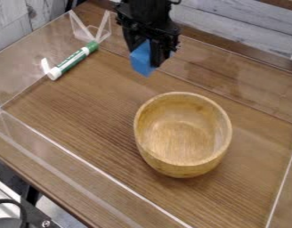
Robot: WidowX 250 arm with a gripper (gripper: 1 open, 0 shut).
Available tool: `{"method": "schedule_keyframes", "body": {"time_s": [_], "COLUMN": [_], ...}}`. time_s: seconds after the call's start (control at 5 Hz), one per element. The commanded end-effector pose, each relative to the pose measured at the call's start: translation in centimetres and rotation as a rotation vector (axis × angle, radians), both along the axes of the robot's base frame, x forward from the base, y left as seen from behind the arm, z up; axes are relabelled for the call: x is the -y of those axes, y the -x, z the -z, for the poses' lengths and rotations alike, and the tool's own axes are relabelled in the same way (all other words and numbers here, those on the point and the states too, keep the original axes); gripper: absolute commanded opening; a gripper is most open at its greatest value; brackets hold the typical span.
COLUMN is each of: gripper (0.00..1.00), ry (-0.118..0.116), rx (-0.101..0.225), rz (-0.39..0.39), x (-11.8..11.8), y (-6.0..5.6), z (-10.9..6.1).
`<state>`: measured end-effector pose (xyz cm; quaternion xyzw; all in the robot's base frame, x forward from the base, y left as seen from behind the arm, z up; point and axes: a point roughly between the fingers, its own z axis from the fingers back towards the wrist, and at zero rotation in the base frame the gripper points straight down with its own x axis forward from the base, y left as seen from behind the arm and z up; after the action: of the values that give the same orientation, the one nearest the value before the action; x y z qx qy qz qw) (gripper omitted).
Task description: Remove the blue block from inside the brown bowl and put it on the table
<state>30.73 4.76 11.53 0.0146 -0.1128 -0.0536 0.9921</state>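
A bright-blue, plain, upright block (pixel 141 60) is pinched in the tool (pixel 142 46), hanging from its tip, outside the bowl (pixel 183 134). The lift-out is done; the placing step seems in hand. Next, the block should be lowered onto the counter (pixel 83 116) beneath the tool and released.
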Motion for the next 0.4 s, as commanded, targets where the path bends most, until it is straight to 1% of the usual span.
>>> {"method": "schedule_keyframes", "body": {"time_s": [0.0,0.2], "gripper": [0.00,0.00], "ry": [-0.016,-0.019], "rx": [0.049,0.055], "rz": [-0.004,-0.010], "x": [-0.91,-1.83], "y": [-0.96,-1.57], "z": [-0.67,-0.05]}}
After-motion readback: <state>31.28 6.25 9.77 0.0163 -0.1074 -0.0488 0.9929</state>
